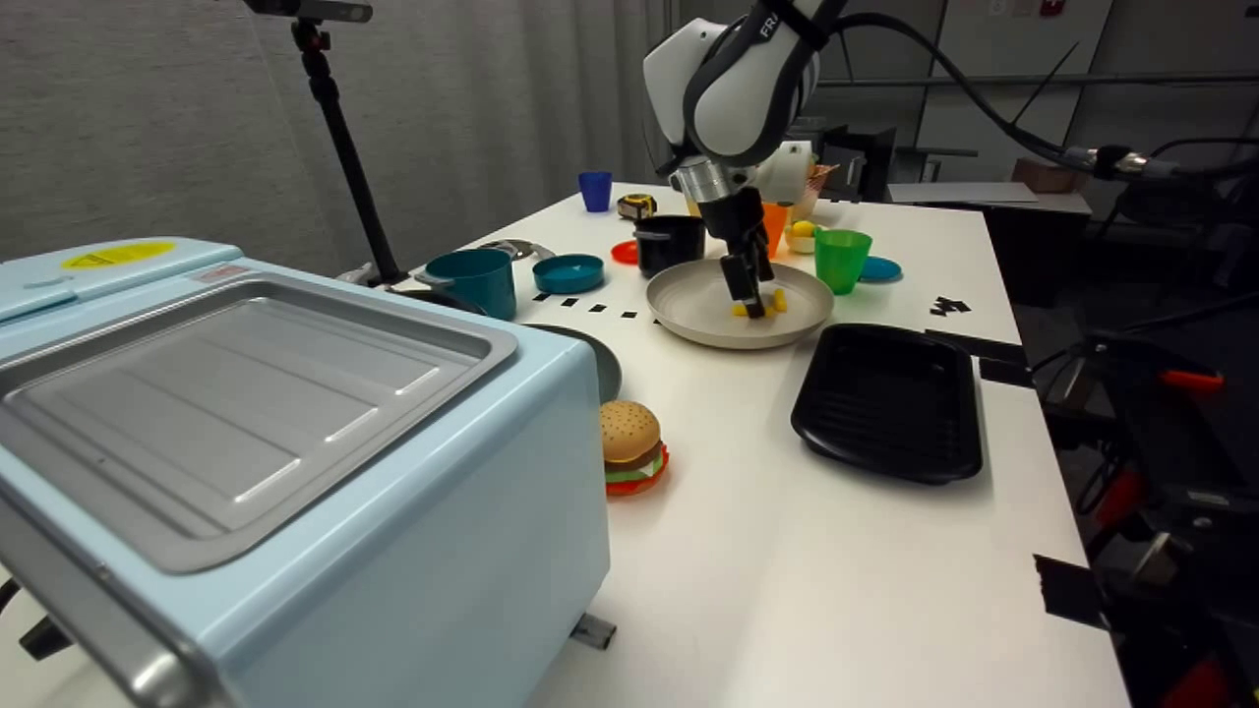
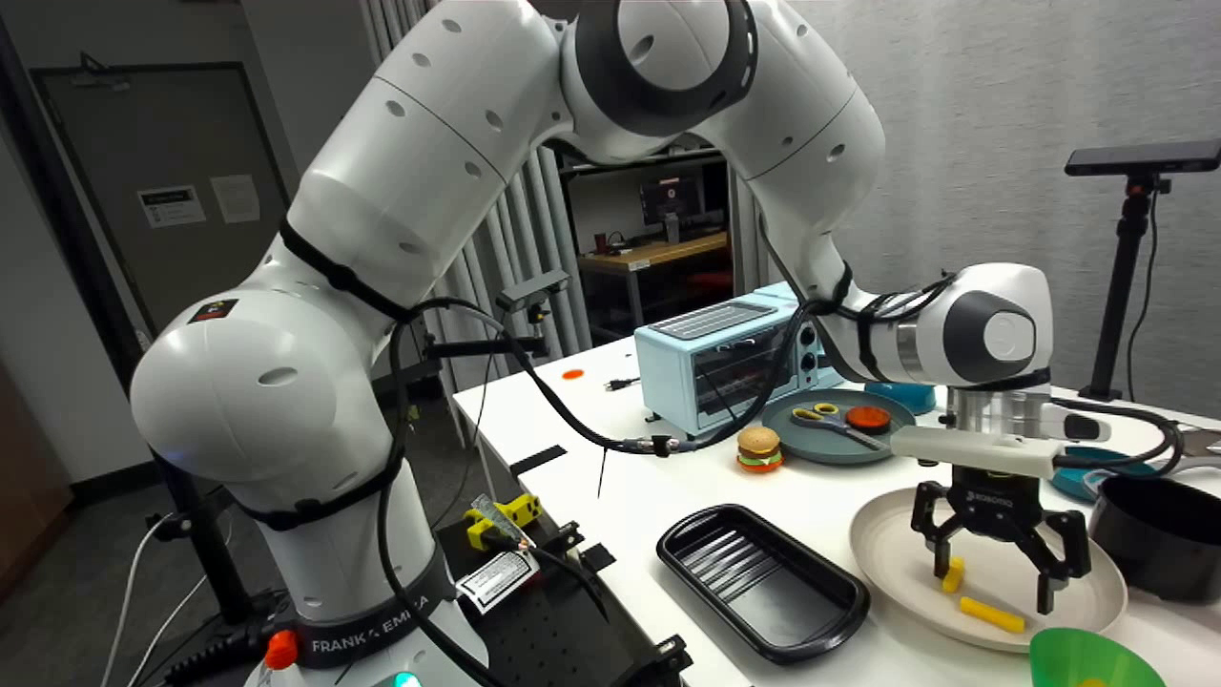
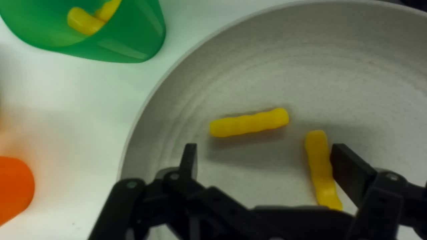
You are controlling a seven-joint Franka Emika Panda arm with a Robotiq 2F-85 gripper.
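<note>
1. Base band (image 2: 374, 632): "FRANKA EMIKA", in an exterior view.
2. Gripper (image 2: 993, 579): brand "ROBOTIQ", in an exterior view.
3. Arm (image 1: 738, 110): "FRA", the only letters legible there, in an exterior view.
4. Door notices (image 2: 172, 206), white tag (image 2: 498, 580), oven sticker (image 1: 120, 255): print illegible.

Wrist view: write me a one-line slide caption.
Open end effector over a plate bearing two yellow sticks, with more yellow pieces inside a nearby green cup.

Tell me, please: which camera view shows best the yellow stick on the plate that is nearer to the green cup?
The wrist view: there the yellow stick is large, whole and uncovered on the plate. Both exterior views also show it, but far smaller, close to the open gripper.
</note>
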